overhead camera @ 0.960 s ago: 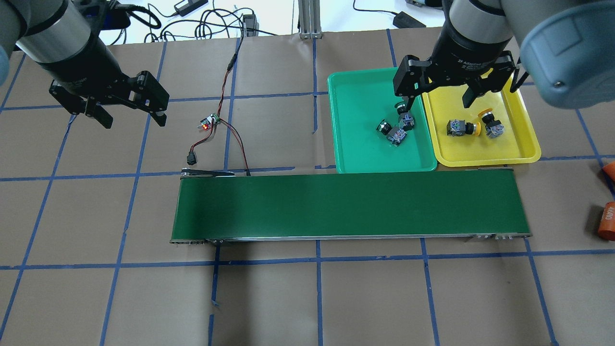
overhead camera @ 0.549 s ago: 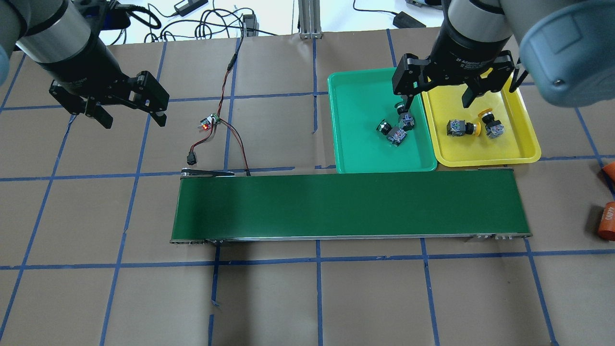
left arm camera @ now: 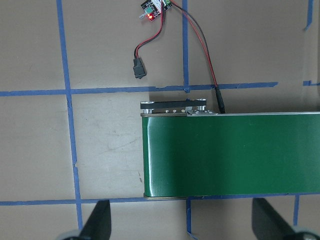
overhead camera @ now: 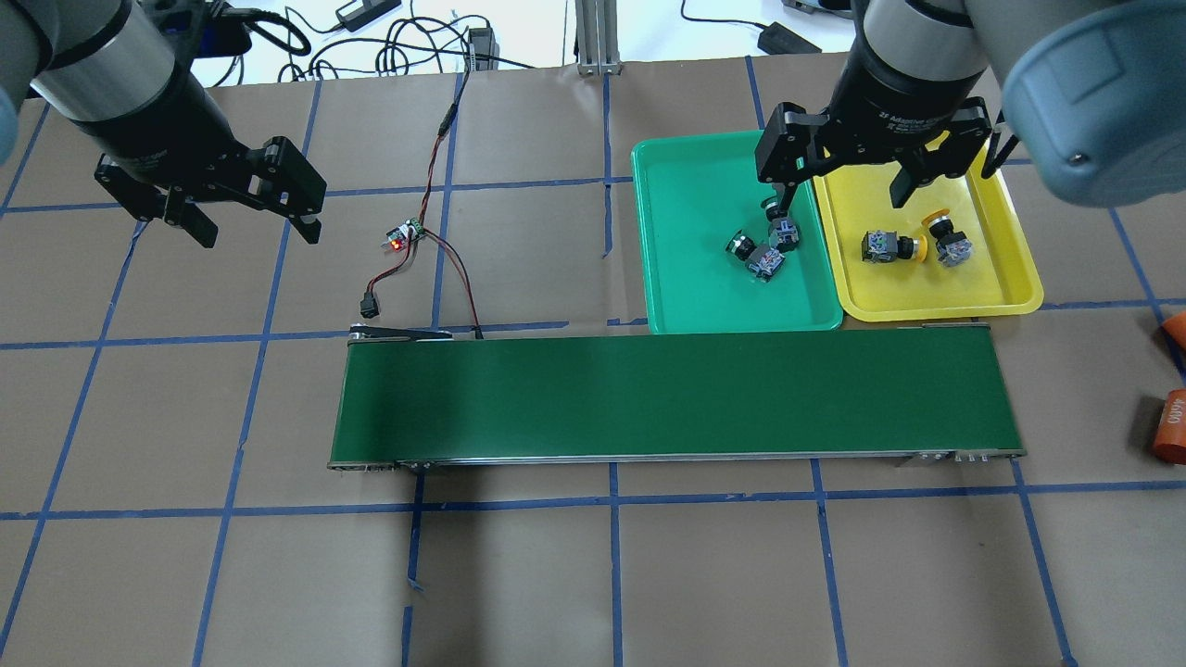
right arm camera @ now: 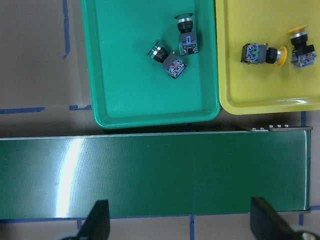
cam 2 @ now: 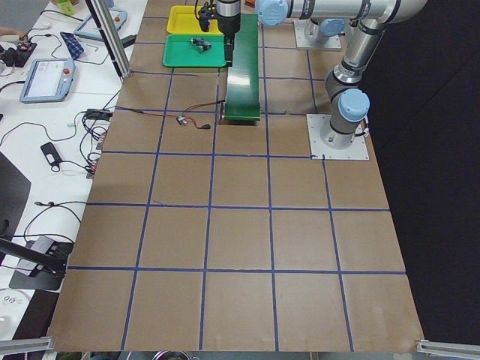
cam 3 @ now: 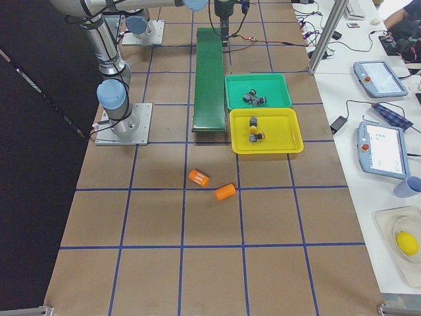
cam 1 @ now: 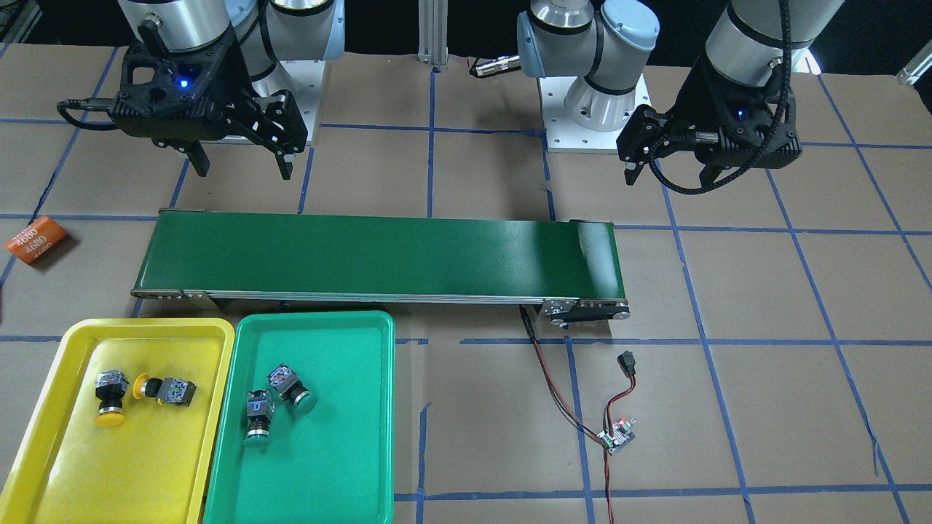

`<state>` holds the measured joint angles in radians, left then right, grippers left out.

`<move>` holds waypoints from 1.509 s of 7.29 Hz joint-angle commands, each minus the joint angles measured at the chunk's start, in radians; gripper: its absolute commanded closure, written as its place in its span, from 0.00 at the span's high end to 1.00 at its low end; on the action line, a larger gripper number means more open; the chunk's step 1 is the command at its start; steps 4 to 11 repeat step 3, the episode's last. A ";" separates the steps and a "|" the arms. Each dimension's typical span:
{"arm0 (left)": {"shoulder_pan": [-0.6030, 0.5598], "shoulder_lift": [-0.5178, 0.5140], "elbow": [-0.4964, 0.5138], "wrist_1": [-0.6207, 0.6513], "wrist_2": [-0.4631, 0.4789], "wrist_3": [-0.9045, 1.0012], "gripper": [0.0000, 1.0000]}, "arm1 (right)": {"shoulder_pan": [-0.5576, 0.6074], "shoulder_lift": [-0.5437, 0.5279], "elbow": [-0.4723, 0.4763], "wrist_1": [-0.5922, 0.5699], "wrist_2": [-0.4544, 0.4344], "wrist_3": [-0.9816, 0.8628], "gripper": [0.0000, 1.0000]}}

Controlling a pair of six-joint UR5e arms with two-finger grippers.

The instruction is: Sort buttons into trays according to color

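Two green buttons (overhead camera: 752, 255) (overhead camera: 781, 227) lie touching in the green tray (overhead camera: 704, 287). Two yellow buttons (overhead camera: 889, 246) (overhead camera: 947, 239) lie in the yellow tray (overhead camera: 927, 287) beside it. The right wrist view shows the green pair (right arm camera: 167, 59) and the yellow pair (right arm camera: 261, 54) in their trays. My right gripper (overhead camera: 843, 190) is open and empty, high over the seam between the trays. My left gripper (overhead camera: 258, 232) is open and empty over bare table at the far left. The front view shows both grippers, right (cam 1: 242, 169) and left (cam 1: 670, 178).
A long dark-green conveyor belt (overhead camera: 667, 394) lies just in front of the trays. A small circuit board with red-black wires (overhead camera: 403, 236) sits beyond the belt's left end. Two orange cylinders (overhead camera: 1172, 426) lie on the table to the right of the belt.
My right gripper has not moved, still open. The buttons and my left gripper have not moved.
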<state>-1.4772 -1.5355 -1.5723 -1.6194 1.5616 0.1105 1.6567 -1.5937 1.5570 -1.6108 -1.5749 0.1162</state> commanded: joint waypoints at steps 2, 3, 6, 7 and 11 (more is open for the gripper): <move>0.000 0.000 0.000 0.000 0.000 0.000 1.00 | -0.002 0.000 0.002 -0.001 -0.002 -0.001 1.00; 0.000 0.000 0.000 0.000 0.000 0.000 1.00 | 0.000 0.000 0.003 -0.001 -0.002 -0.001 1.00; 0.000 0.000 0.000 0.000 0.000 0.000 1.00 | 0.000 0.000 0.003 -0.001 -0.002 -0.001 1.00; 0.000 0.000 0.000 0.000 0.000 0.000 1.00 | 0.000 0.000 0.003 -0.001 -0.002 -0.001 1.00; 0.000 0.000 0.000 0.000 0.000 0.000 1.00 | 0.000 0.000 0.003 -0.001 -0.002 -0.001 1.00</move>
